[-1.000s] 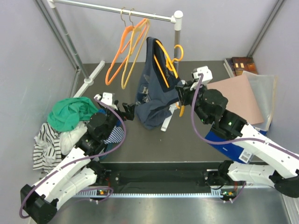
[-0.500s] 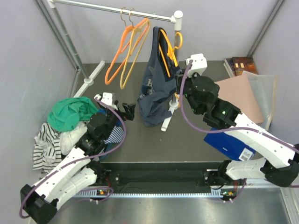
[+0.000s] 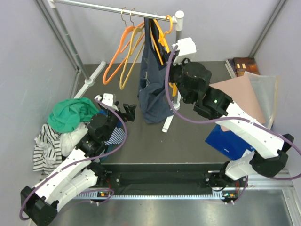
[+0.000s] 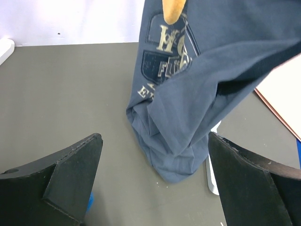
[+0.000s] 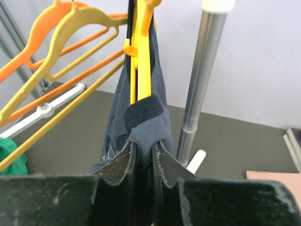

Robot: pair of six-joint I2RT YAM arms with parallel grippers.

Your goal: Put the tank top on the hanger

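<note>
The navy tank top (image 3: 153, 84), with a pale print on its front, hangs draped over the amber hanger (image 3: 162, 35) up by the rail. My right gripper (image 5: 143, 147) is shut on a fold of the tank top (image 5: 146, 120), with the hanger's (image 5: 140, 66) bar right above it. The hanger's hook reaches the rail near the right post; I cannot tell whether it rests on it. My left gripper (image 3: 128, 112) is held open well above the table, left of the garment. In its wrist view the tank top (image 4: 188, 94) hangs ahead of the left gripper (image 4: 154, 137), apart from it.
Two more hangers (image 3: 126, 52), one orange and one yellow, hang on the rail (image 3: 103, 8). The rack's post (image 3: 178, 28) and white foot (image 3: 168, 123) stand beside the garment. A green garment (image 3: 70, 113) and striped cloth (image 3: 47, 148) lie left; a pink board (image 3: 240, 96) and blue box (image 3: 230, 141) lie right.
My right arm has lifted the hanger and tank top up and back to the rail. The garment's hem rose with it. The left arm has not moved.
</note>
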